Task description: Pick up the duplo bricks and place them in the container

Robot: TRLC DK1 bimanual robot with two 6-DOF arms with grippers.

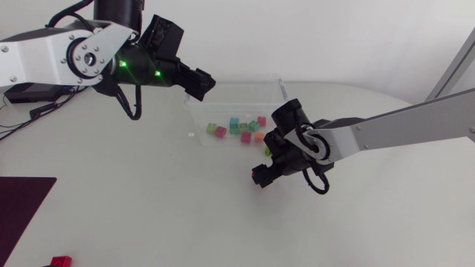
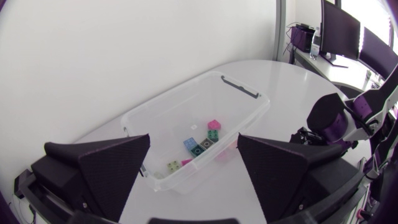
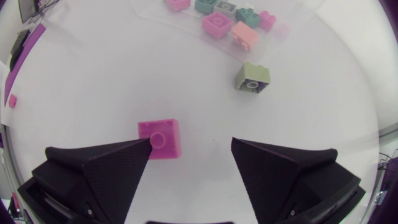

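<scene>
A clear plastic container (image 1: 194, 111) stands at the table's middle back with several coloured duplo bricks (image 1: 246, 137) in it. My left gripper (image 1: 202, 83) hangs open above its left rear corner; the left wrist view looks down between the fingers (image 2: 112, 162) into the container (image 2: 245, 90). My right gripper (image 1: 264, 172) is low over the table in front of the container, open. A magenta brick (image 3: 160, 138) lies against its left finger (image 3: 106, 168), not clamped. An olive brick (image 3: 252, 77) lies ahead of it, just outside the container.
A red brick (image 1: 61, 261) lies at the front left edge beside a dark maroon mat (image 1: 22, 200). My right arm (image 2: 329, 121) shows past the container in the left wrist view. Bare white table (image 1: 148, 200) spreads in front.
</scene>
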